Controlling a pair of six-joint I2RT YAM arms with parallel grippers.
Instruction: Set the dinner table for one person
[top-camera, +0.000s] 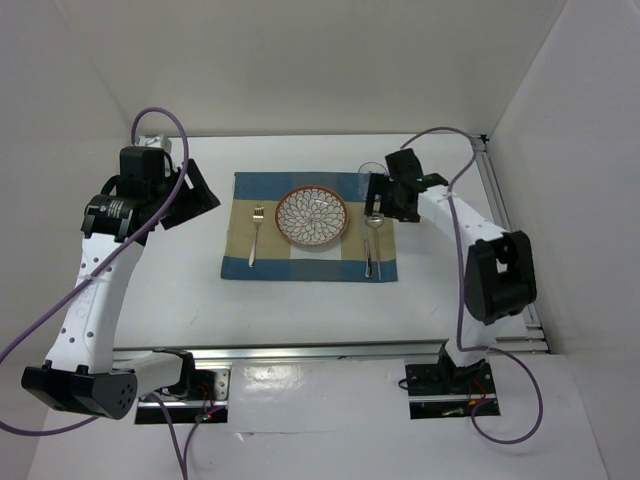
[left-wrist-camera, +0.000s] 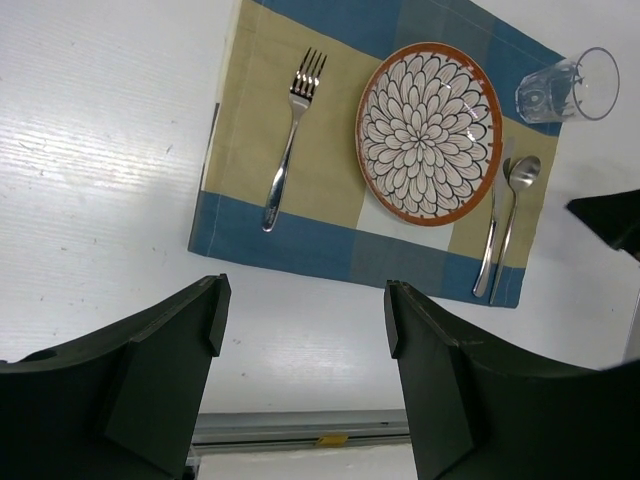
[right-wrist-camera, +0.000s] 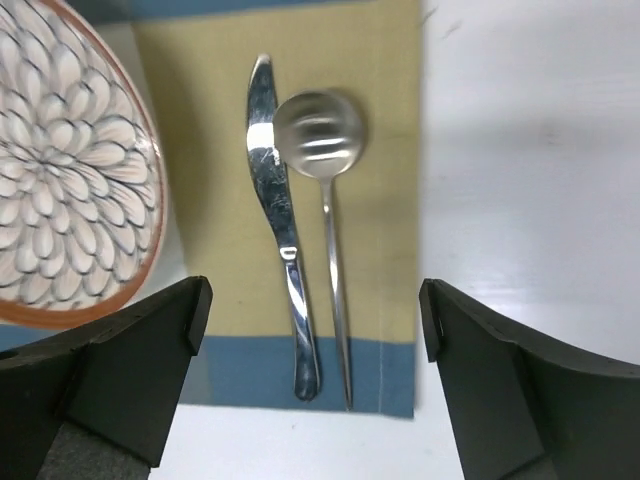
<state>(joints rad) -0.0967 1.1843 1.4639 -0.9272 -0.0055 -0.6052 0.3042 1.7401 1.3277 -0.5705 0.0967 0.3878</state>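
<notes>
- The left gripper (left-wrist-camera: 305, 305), jaws spread and empty, hangs above the dinner table (top-camera: 320, 310), left of the striped placemat (top-camera: 245, 190).
- On the placemat lie a fork (top-camera: 255, 236), a patterned plate (top-camera: 313, 215), then a knife (right-wrist-camera: 275, 215) and a spoon (right-wrist-camera: 318, 122) side by side.
- A glass (left-wrist-camera: 567, 88) sits at the placemat's far right corner.
- The right gripper (right-wrist-camera: 312, 300), jaws spread and empty, hovers over the knife and spoon.
</notes>
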